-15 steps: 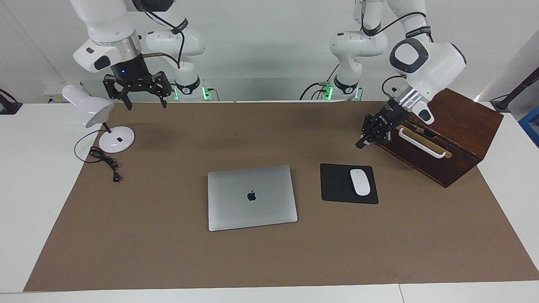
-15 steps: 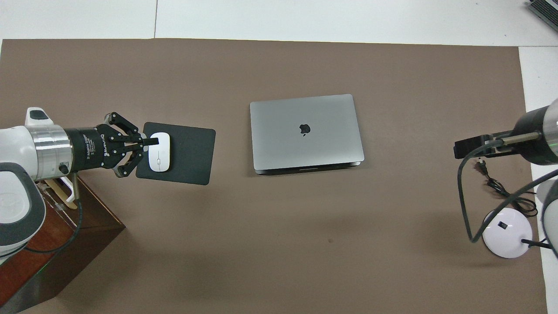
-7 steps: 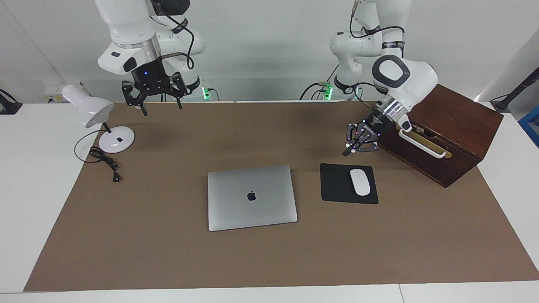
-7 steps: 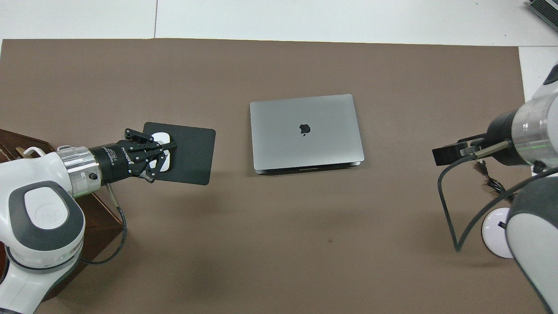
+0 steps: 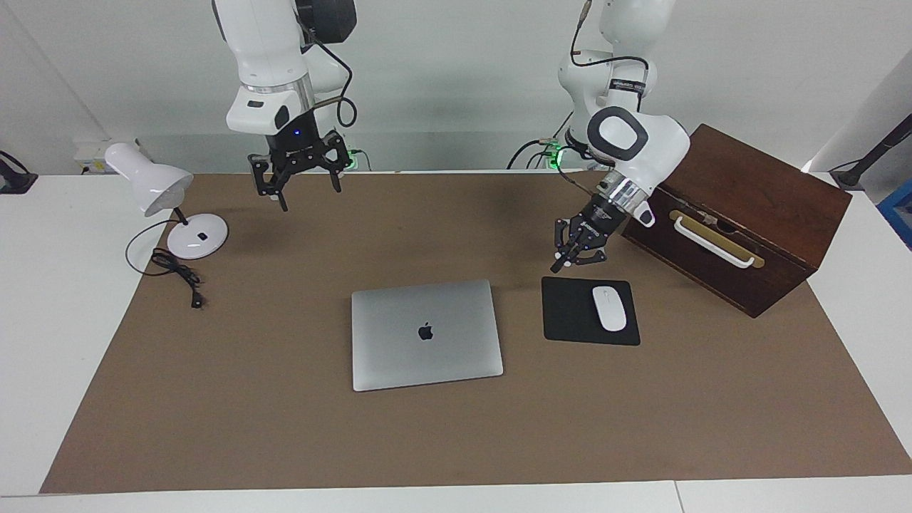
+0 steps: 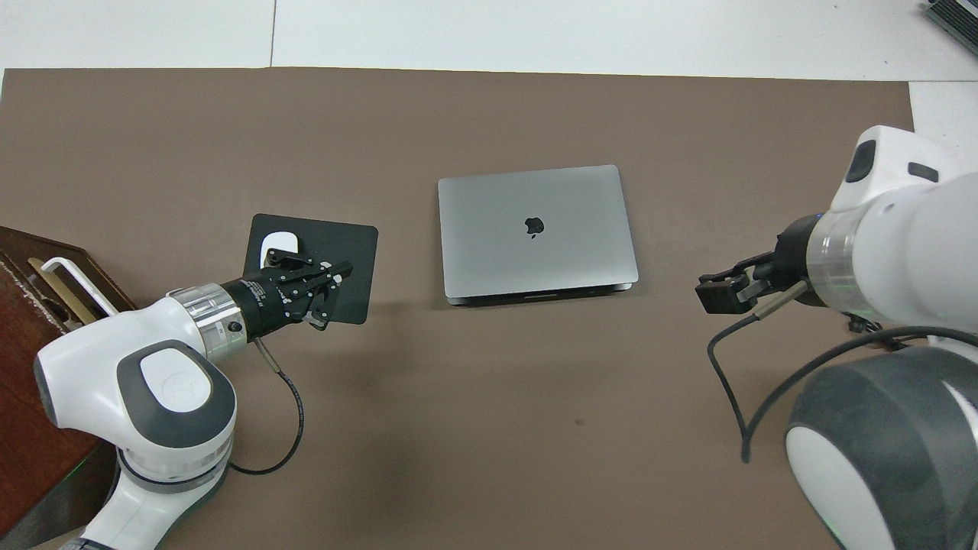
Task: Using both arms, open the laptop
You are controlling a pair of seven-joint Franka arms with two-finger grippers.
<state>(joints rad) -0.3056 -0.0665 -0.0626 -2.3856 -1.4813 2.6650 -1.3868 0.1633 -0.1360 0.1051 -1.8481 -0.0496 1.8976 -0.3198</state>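
The right gripper (image 5: 302, 184) hangs in the air over the brown mat (image 5: 285, 427) at the robots' edge of the tabletop (image 5: 43, 285), its fingers spread wide and holding nothing. Near it toward the right arm's end stands a white desk lamp (image 5: 167, 206) with its cord lying on the mat.

The left gripper (image 5: 570, 258) is well above the mat, just at the robot-side edge of the black mouse pad (image 5: 566, 313), its fingers pressed together on nothing. It touches neither the pad nor the white mouse (image 5: 609, 308) on it. Beside it toward the left arm's end sits a dark wooden box (image 5: 741, 221) with a white handle.

Farther from the robots lies the laptop (image 5: 426, 333), flat on the mat beside the mouse pad. Its lid is fully down with the logo showing, and in the overhead view the edge nearer the robots shows a thin dark seam.

Nothing of the opening is done yet, as I judge it: both grippers are well apart from the laptop. Left to do: bring both arms to it, steady the base, and raise the lid.
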